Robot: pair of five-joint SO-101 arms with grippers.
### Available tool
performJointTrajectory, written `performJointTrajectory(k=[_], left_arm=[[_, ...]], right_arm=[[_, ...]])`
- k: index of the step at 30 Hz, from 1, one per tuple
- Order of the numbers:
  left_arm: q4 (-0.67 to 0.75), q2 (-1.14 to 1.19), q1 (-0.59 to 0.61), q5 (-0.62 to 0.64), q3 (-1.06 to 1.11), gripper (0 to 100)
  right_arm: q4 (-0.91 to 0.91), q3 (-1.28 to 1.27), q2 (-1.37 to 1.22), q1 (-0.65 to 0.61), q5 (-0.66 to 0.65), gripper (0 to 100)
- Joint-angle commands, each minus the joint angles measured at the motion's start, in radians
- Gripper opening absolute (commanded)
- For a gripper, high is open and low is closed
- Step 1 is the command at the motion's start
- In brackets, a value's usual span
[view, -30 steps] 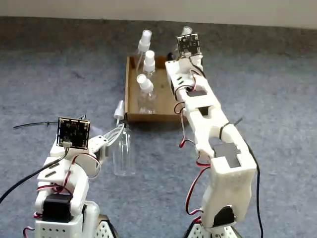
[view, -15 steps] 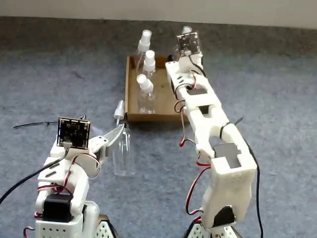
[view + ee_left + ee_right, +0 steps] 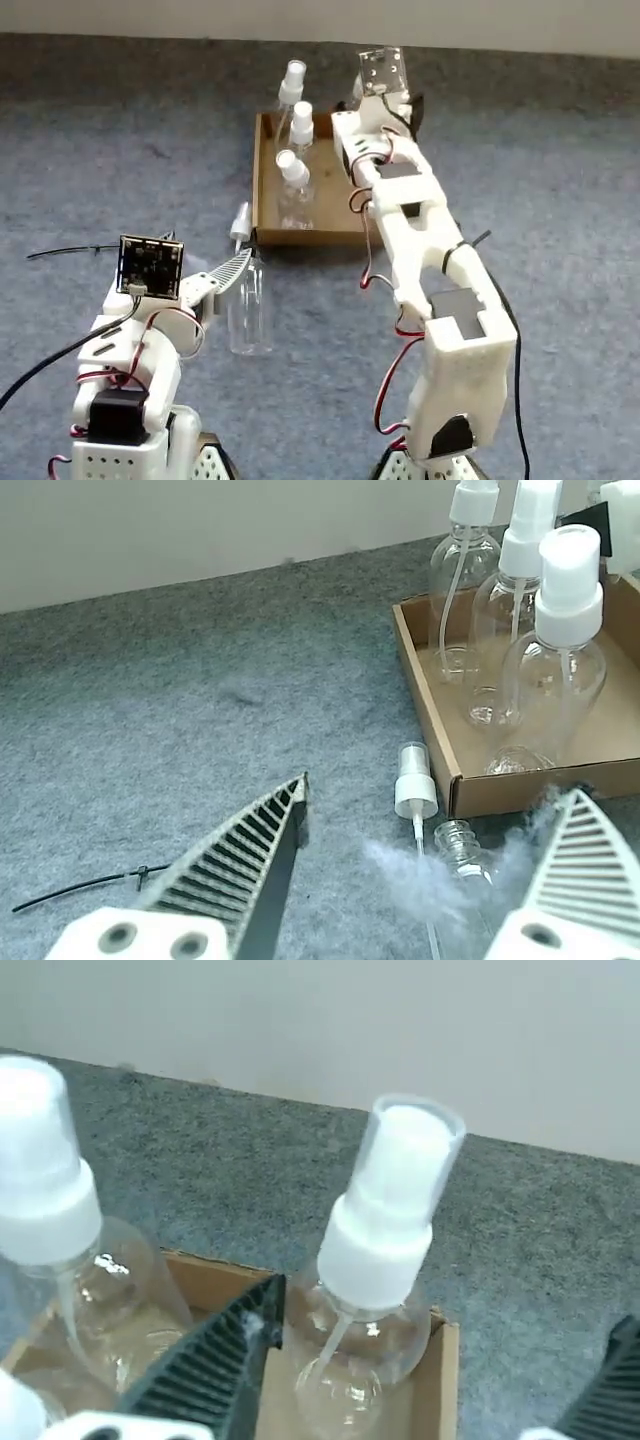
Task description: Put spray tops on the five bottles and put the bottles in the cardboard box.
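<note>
We're looking at a makeshift robotics bench here, a hobby lab or test corner by every sign: a grey carpet-like covering (image 3: 120, 150) runs across the whole work surface up to a bare pale wall (image 3: 200, 520). And look at the kit on it: the left arm (image 3: 130, 380) and the right arm (image 3: 440, 300) are both white printed plastic, with a bare circuit board (image 3: 150, 266) and loose red wires (image 3: 390, 385) out in the open. A stray black cable tie (image 3: 70, 252) lies on the covering, and a plain cardboard box (image 3: 262, 180) serves as the bin.
</note>
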State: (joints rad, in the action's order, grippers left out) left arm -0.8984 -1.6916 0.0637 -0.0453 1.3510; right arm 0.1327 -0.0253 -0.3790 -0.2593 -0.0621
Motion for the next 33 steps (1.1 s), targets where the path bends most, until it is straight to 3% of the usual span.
performJointTrajectory(k=[1, 12, 21, 25, 28, 33], left_arm=[[0.021, -0.001, 0.007, 0.003, -0.004, 35], [0.021, -0.001, 0.007, 0.003, -0.004, 35], [0.021, -0.002, 0.007, 0.003, 0.004, 35], [0.021, -0.008, 0.021, 0.003, 0.004, 35], [0.038, -0.008, 0.094, 0.006, -0.002, 35], [0.140, 0.002, 0.245, 0.009, 0.005, 35]], right_arm=[[0.047, 0.122, 0.076, -0.008, 0.014, 40.7], [0.335, 0.464, 0.074, -0.010, 0.018, 40.7], [0.750, 0.819, 0.074, -0.016, 0.020, 39.3], [0.980, 0.921, 0.074, -0.070, 0.020, 27.3], [1.175, 0.974, 0.074, -0.134, 0.020, 20.1], [1.460, 1.000, 0.070, -0.298, 0.021, 19.5]])
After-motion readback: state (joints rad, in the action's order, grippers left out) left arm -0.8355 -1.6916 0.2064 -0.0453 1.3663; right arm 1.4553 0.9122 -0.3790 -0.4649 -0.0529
